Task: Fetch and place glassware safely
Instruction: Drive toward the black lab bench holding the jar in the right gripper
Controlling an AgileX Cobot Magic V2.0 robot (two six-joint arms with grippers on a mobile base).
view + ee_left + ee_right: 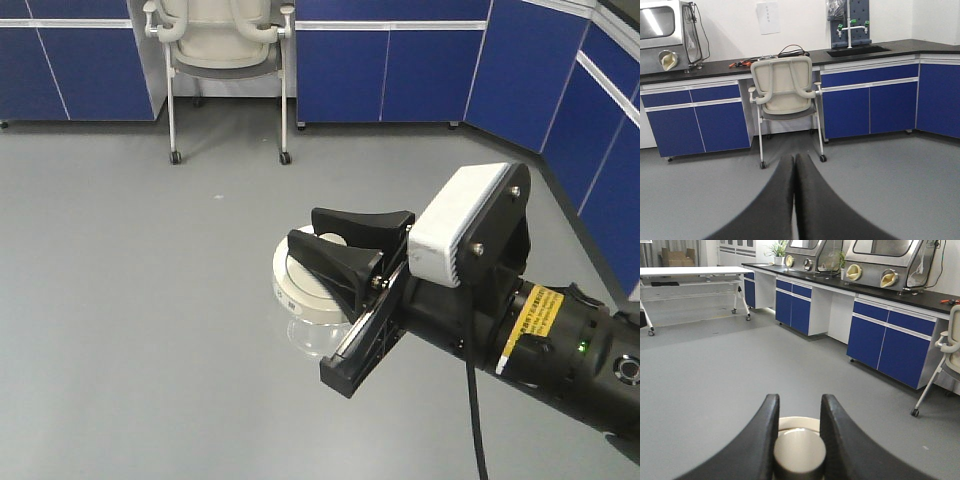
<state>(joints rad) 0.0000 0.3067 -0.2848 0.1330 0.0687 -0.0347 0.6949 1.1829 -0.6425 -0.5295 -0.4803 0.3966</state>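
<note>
My right gripper (345,243) is shut on the round knob of the glassware, a squat clear glass jar (303,290) with a cream-white lid, held in the air above the grey floor. In the right wrist view the knob (800,452) sits pinched between the two black fingers of the right gripper (800,405), with the lid's rim (799,423) showing just beyond it. The jar's glass body is hidden there. In the left wrist view my left gripper (794,161) is shut, fingers pressed together with nothing between them, pointing at a chair.
A cream mesh office chair (785,95) on castors stands before blue cabinets (867,107) under a black counter. More blue cabinets (600,130) run along the right wall. Glove boxes (885,262) sit on a counter, and a white folding table (690,272) stands far left.
</note>
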